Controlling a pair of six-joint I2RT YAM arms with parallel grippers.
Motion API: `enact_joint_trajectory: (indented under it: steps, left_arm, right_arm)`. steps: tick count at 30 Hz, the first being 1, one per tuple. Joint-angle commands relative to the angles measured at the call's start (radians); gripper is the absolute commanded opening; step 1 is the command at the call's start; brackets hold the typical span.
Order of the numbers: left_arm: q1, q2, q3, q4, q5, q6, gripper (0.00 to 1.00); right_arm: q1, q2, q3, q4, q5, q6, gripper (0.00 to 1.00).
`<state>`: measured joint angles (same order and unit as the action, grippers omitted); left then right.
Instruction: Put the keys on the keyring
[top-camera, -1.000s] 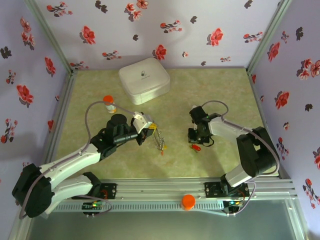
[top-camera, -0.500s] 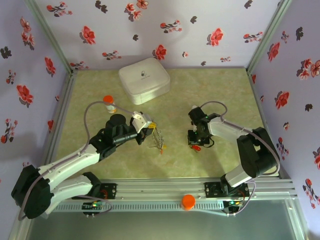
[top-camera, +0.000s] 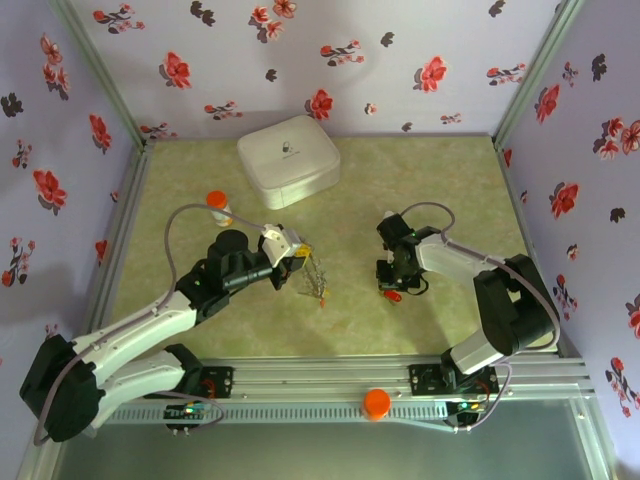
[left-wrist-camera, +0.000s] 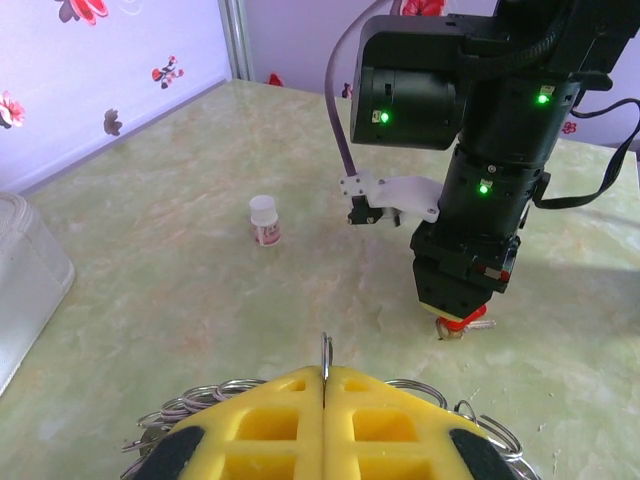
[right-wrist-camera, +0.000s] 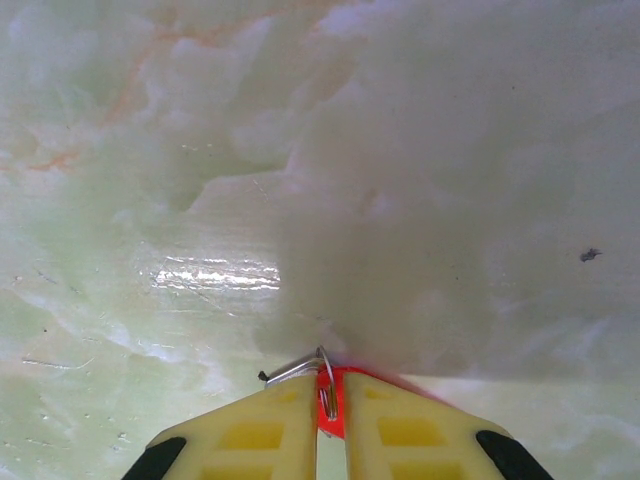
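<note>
My left gripper is shut on the keyring, whose thin metal edge stands up between the yellow fingertips. Small loops and coloured key heads hang off it below the gripper. Straight ahead in the left wrist view, my right gripper points down at the table onto a red key. In the right wrist view the fingers press both sides of the red key at my right gripper, with its small split ring poking out on top.
A white rounded case stands at the back left. An orange-capped pill bottle stands upright behind the left arm. Open marbled tabletop lies between the two grippers.
The right gripper's jaws have narrowed onto the red key. The left arm, holding the keyring, has barely shifted.
</note>
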<state>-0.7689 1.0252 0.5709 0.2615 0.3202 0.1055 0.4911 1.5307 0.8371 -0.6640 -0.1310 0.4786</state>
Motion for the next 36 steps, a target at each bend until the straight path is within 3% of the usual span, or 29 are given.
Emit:
enact_joint_trajectory:
  steps: [1, 7, 12, 18, 26, 36]
  left_arm:
    - [-0.006, -0.024, -0.008, 0.065, -0.006, 0.017, 0.0]
    - [-0.007, -0.027, -0.009, 0.065, -0.004, 0.014, 0.0]
    - [-0.006, -0.021, -0.005, 0.058, -0.004, 0.008, 0.0]
    - [-0.014, 0.005, 0.036, 0.011, 0.002, -0.044, 0.0]
    - [-0.124, 0.044, 0.105, -0.084, -0.087, -0.019, 0.0]
    - [-0.185, 0.102, 0.179, -0.155, -0.169, 0.048, 0.0]
  right_arm:
    - [0.006, -0.007, 0.019, -0.023, 0.013, -0.006, 0.13]
    - [0.007, -0.013, 0.02, -0.026, 0.014, -0.008, 0.0]
    - [0.009, -0.042, 0.026, -0.032, 0.014, -0.014, 0.0]
    - [0.041, -0.199, 0.055, -0.027, 0.016, -0.114, 0.0]
    - [0.092, -0.328, 0.143, -0.01, -0.066, -0.307, 0.0]
    - [0.14, -0.484, 0.06, 0.131, -0.182, -0.484, 0.0]
